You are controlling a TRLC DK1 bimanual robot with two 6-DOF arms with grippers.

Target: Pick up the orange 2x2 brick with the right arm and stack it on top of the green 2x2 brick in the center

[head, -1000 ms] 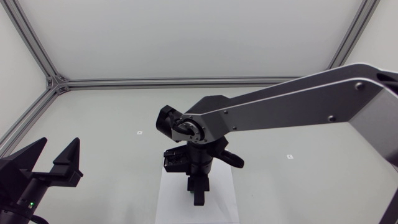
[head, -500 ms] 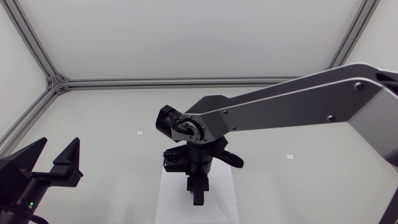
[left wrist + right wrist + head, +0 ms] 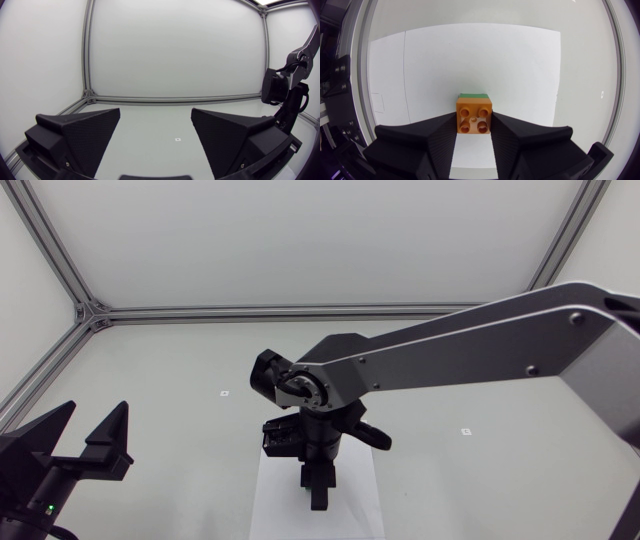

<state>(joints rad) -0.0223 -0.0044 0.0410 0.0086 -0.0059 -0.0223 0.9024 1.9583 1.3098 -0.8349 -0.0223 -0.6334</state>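
Note:
In the right wrist view the orange 2x2 brick sits between the fingers of my right gripper, studs facing the camera, with both fingers touching its sides. A thin strip of the green 2x2 brick shows directly beneath it, so the orange brick rests on or just over the green one. Seen from the head camera, my right gripper points down over the white sheet and hides both bricks. My left gripper stands open at the table's left, nothing between its fingers.
The white sheet lies under the bricks at the table's middle. Small marks dot the table. An aluminium frame borders the table. From the left wrist camera my right arm stands ahead of the left gripper, off to one side.

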